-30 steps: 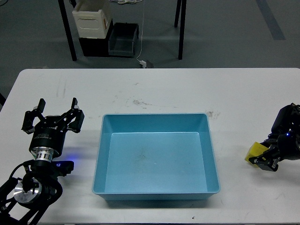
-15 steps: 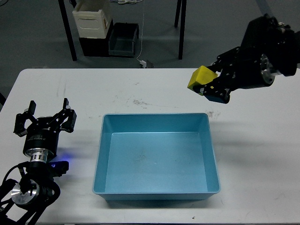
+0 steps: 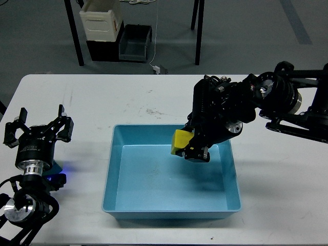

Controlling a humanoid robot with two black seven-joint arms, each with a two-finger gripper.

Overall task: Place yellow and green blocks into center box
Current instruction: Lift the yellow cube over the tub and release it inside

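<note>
One yellow block (image 3: 180,142), unlabelled, over box (image 3: 109,169).

A lab or workshop: a scuffed white tabletop (image 3: 77,102) stands on a bare grey floor (image 3: 41,36). Beyond the tabletop, black metal legs (image 3: 73,33) frame stacked storage bins (image 3: 102,23), and a white cable (image 3: 155,31) drops to a plug just behind its far edge.

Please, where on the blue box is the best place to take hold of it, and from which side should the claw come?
Probably the left rim of the blue box, taken from above, one finger inside the wall and one outside. The box is open-topped with thin upright walls, too wide to span. That side lies nearest the open left claw; the right claw, holding the yellow block, is over the right part.
</note>
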